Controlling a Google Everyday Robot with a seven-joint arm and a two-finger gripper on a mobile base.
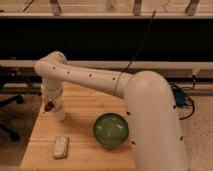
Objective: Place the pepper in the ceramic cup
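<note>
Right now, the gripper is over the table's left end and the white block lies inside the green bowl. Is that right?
Not quite. The camera view shows the block lying flat on the table, apart from the bowl and not inside it. The rest holds: the gripper hangs over the table's left end, with the red pepper at it.

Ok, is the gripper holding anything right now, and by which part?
Cannot be told for sure. The gripper hangs over the back left of the table, with the pepper at its tip, but the contact itself is hidden.
</note>
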